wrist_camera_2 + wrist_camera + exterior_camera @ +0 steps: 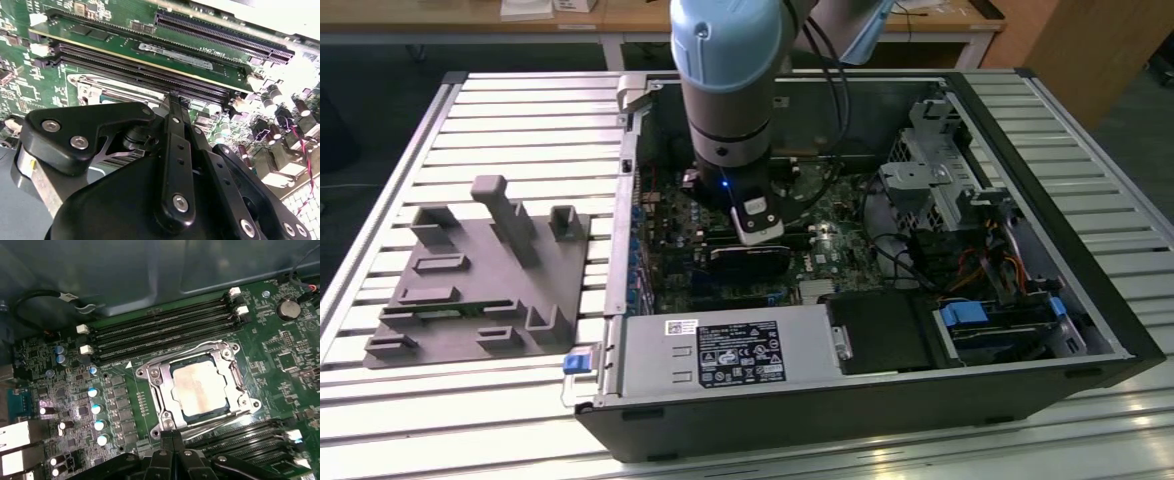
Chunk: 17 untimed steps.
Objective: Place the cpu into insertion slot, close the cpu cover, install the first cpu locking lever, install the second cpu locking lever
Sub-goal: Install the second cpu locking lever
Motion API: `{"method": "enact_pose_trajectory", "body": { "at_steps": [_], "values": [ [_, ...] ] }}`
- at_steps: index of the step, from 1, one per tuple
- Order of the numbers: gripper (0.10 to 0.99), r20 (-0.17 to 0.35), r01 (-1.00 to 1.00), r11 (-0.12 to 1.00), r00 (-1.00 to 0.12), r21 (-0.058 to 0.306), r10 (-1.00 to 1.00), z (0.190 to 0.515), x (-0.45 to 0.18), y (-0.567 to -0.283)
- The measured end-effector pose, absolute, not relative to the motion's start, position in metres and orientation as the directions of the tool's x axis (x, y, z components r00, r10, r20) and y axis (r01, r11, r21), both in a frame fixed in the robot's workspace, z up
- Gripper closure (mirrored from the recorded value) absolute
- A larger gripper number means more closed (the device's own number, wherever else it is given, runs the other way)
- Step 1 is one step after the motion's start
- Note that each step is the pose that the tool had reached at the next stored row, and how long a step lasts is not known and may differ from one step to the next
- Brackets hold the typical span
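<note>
Gripper [172,439] low over motherboard inside open computer case [1067,300] on bench [520,110]. Fingertips pressed together at near edge of insertion slot [150,374], nothing visibly between them. Cpu [202,386] seated flat in slot; cpu cover [227,354] lies closed around it, silver frame bordering chip. Memory slots [160,332] beyond socket. Grey fixture block [480,270] on bench at exterior view's left.
</note>
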State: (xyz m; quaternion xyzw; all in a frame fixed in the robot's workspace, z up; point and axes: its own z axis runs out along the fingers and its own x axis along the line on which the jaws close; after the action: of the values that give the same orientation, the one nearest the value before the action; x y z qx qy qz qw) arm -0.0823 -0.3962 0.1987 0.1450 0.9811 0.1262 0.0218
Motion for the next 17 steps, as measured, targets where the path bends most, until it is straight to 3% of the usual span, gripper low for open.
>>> {"method": "enact_pose_trajectory", "body": {
  "at_steps": [9, 17],
  "values": [
    [0.980, 0.008, 0.279, 0.912, -0.957, 0.301, 0.290, 0.1905, -0.0867, -0.3961],
    [0.980, 0.009, 0.279, 0.910, -0.957, 0.306, 0.290, 0.1927, -0.0876, -0.3962]
  ]
}}
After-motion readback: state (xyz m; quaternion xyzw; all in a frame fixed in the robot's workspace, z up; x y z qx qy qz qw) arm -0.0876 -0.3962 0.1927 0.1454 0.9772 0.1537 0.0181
